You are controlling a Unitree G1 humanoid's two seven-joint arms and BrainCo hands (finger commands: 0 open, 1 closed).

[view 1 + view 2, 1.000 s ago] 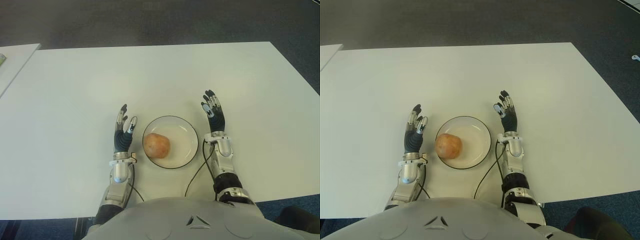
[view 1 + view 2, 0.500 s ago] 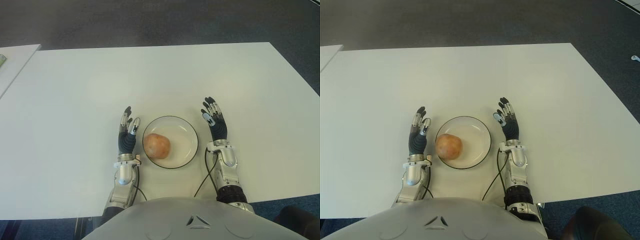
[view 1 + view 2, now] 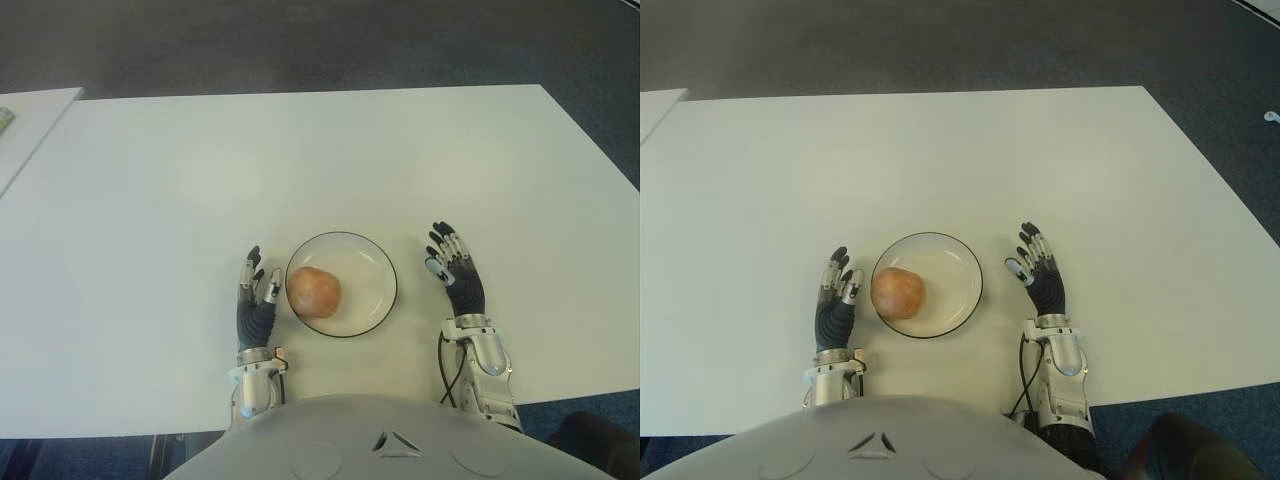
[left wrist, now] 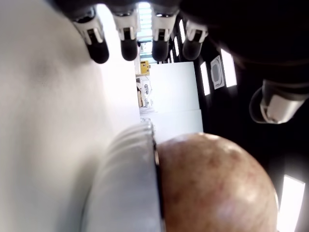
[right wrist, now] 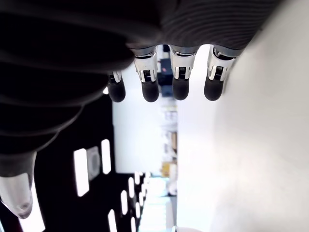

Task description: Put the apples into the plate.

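One reddish-yellow apple (image 3: 313, 291) lies in the left half of a white plate (image 3: 370, 280) with a dark rim, near the table's front edge. My left hand (image 3: 256, 298) is just left of the plate, fingers stretched out and holding nothing. My right hand (image 3: 455, 275) is a short way right of the plate, fingers also spread and empty. In the left wrist view the apple (image 4: 212, 183) shows close by behind the plate's rim (image 4: 130, 179). The right wrist view shows only straight fingers (image 5: 149, 87) over the bare table.
The white table (image 3: 300, 160) stretches far and wide beyond the plate. A second white table's corner (image 3: 25, 120) shows at the far left, separated by a gap. Dark carpet (image 3: 300, 40) lies past the far edge.
Both hands have drawn back toward my body and lower in view. The right hand has also shifted rightward, away from the plate. The apple and plate have not moved.
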